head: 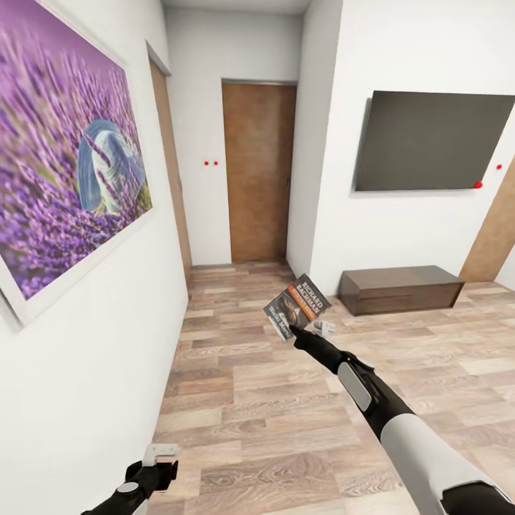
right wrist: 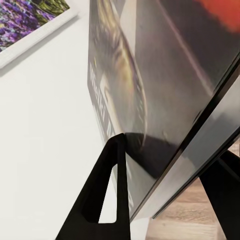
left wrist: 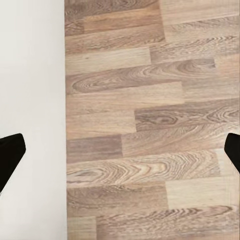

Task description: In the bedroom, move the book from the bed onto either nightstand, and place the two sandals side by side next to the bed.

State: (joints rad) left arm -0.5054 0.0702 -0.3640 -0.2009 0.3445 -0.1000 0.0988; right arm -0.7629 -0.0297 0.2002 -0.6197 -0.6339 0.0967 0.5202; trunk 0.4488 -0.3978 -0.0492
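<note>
The book (head: 296, 306), a dark grey paperback with an orange band and white lettering, is held up in the air over the wood-plank floor by my right gripper (head: 304, 333), which is shut on its lower edge. In the right wrist view the book's cover (right wrist: 145, 90) is clamped between the two black fingers (right wrist: 107, 195). My left gripper (head: 161, 458) hangs low beside the white wall at the left; its dark fingertips (left wrist: 10, 155) stand wide apart with nothing between them, over the floor. The bed, the nightstand and the sandals are out of view.
A white wall with a large purple flower picture (head: 64, 157) runs close along the left. A brown wooden door (head: 257, 172) closes the corridor ahead. A long low dark wooden cabinet (head: 400, 288) stands under a dark wall screen (head: 433, 141) at the right. Open plank floor (head: 272, 422) lies ahead.
</note>
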